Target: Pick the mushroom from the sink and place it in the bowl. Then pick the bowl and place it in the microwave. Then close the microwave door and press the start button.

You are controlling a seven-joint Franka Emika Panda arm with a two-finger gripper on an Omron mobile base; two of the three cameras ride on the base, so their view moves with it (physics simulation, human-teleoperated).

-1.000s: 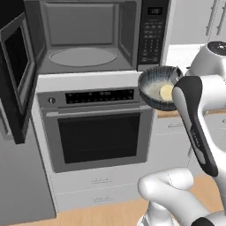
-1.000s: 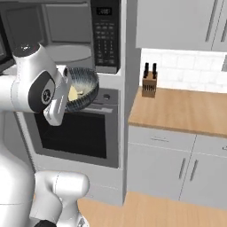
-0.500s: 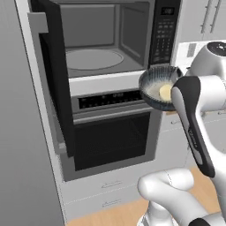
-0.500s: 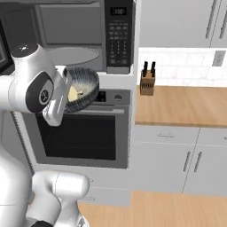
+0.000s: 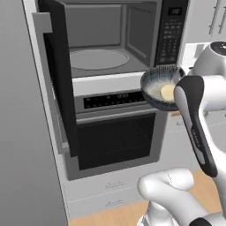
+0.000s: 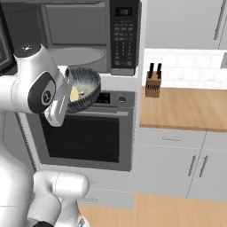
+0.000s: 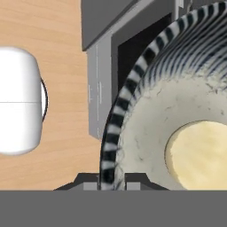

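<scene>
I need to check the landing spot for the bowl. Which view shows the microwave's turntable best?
The left base view: the turntable lies whole inside the open microwave. In the right base view the arm and bowl cover part of it.

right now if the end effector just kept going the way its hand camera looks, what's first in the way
Beyond the bowl it grips, with the mushroom inside, probably the oven front below, then the wood floor; depth is unclear.
</scene>
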